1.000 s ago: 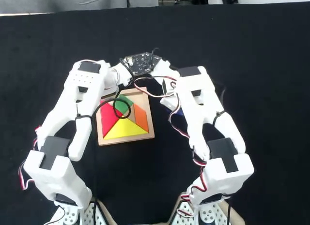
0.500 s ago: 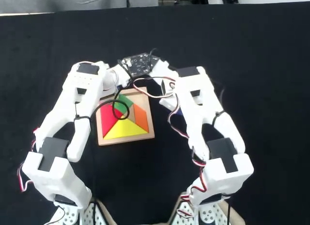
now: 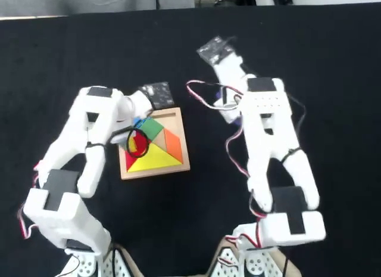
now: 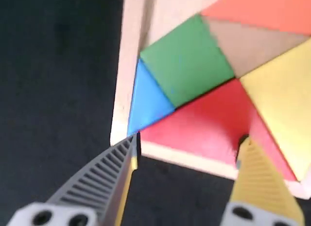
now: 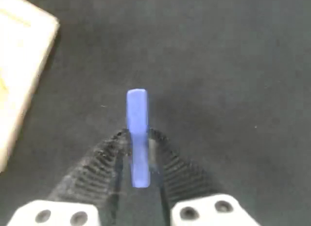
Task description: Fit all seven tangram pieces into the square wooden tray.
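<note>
Six pieces down in the tray, one blue piece pinched in the right claw

In the high view the square wooden tray [image 3: 156,170] sits at about 9 o'clock from the middle of the black table [image 3: 333,62]. Inside it, the green square [image 3: 152,128] is at 12 o'clock, the orange parallelogram [image 3: 172,143] at 3, the big yellow triangle [image 3: 153,160] at 6, the red triangle [image 3: 131,151] at 9, and a small blue triangle [image 4: 146,102] is tucked in around 10-11. There's a small tan triangle in the middle and bare wood up at the 1 o'clock corner. The left gripper [image 4: 188,141] is spread wide at the tray's 10 o'clock corner with nothing in it, one finger by the rim next to the blue triangle and the other over the red. The right gripper [image 5: 137,136] is off at roughly 2 o'clock from the tray, clamped on a flat blue piece [image 5: 136,104] held edge-on over the cloth.
</note>
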Controlling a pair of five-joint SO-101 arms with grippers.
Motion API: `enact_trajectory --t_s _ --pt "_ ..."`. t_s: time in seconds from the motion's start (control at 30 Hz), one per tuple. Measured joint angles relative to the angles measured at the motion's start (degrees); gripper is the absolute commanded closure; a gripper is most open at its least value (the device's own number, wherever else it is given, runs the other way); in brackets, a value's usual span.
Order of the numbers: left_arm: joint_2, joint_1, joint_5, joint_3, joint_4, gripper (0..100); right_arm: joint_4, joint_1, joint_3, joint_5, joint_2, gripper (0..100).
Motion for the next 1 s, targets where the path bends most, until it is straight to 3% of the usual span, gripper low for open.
enact_trajectory --t_s 0.17,0.37,0.47,0.7,0.9,1.0 --pt "-10.90 -5.98 3.52 0.09 7.74 68 0.97 -4.40 0.00 -0.26 -2.20 98.8" --pt "-24.09 -10.90 10.46 4.57 9.05 68 1.05 -6.42 0.00 -0.53 -2.29 98.8" --pt "-28.92 -14.33 18.64 4.75 9.05 68 1.05 -7.30 0.00 0.53 -2.29 98.8" --pt "-39.74 -26.29 42.81 11.34 9.58 68 -0.88 -13.36 0.00 10.73 -2.29 98.8" --pt "-47.91 -37.63 62.95 27.96 -0.18 68 -5.80 -14.59 0.00 11.52 -2.20 98.8" --pt "-50.37 -39.82 66.99 38.77 -9.49 68 -8.79 -15.82 0.00 12.40 1.32 98.8"
